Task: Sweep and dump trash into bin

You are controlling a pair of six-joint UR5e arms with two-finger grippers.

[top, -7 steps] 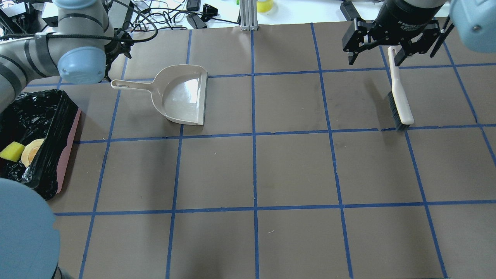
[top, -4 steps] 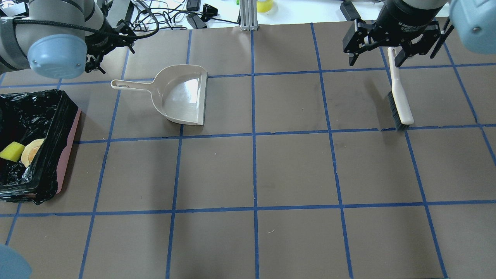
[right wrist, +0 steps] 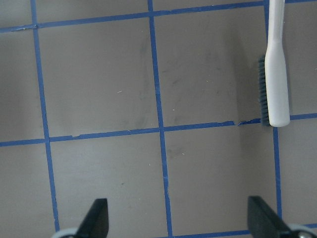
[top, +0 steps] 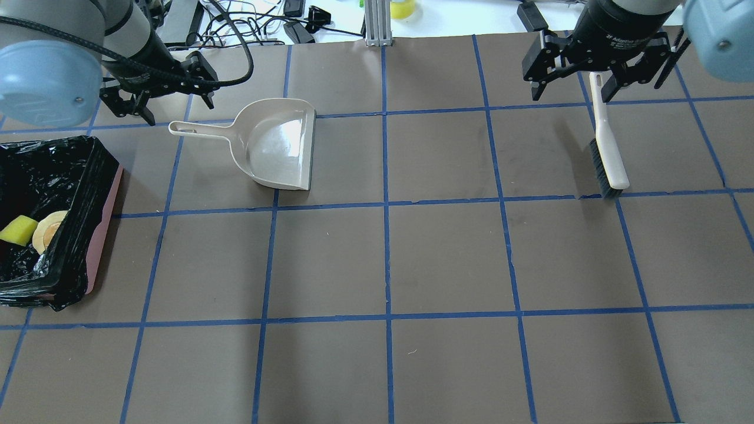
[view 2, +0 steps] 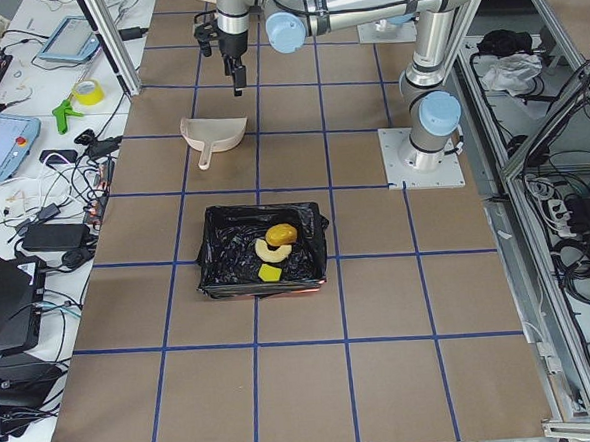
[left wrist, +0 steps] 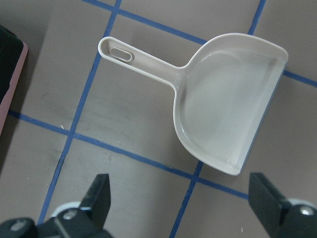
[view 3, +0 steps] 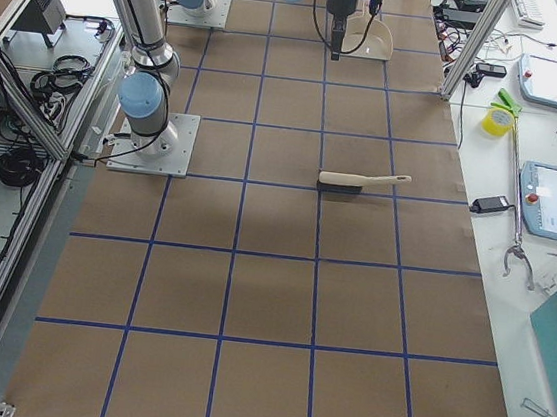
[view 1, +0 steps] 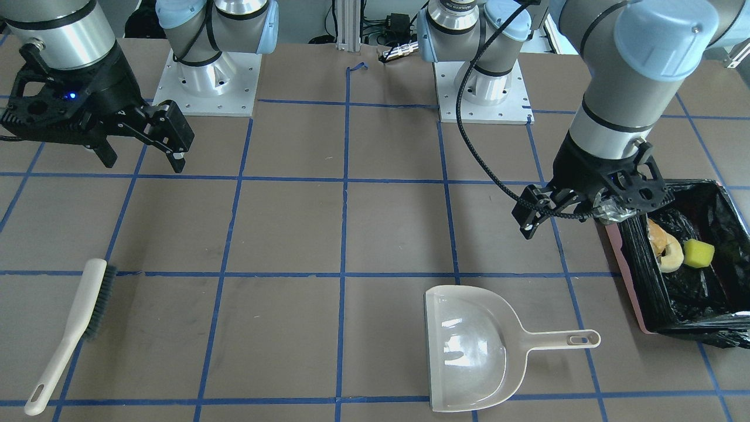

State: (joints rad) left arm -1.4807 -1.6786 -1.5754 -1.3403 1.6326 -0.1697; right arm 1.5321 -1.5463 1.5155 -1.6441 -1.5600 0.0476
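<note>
The bin [top: 97, 200], a pink container lined with a black bag, stands at the table's left edge; it also shows in the front view [view 1: 636, 275]. Inside lie the yellow-green sponge piece [top: 17, 229], the croissant [top: 48, 231] and the bread roll [view 2: 283, 234]. The beige dustpan [top: 277, 144] lies empty on the table. My left gripper [top: 177, 103] is open and empty, raised just behind the dustpan's handle [left wrist: 143, 59]. My right gripper [top: 574, 91] is open and empty above the handle end of the cream brush [top: 607, 141].
The brush [view 1: 76, 328] lies flat at the far right, bristles down on a blue tape line. Cables and tools lie beyond the table's far edge [top: 259, 23]. A metal post [top: 377, 23] stands at the far middle.
My left arm has raised and turned its gripper behind the dustpan's handle. The right gripper, brush and dustpan have hardly moved.
</note>
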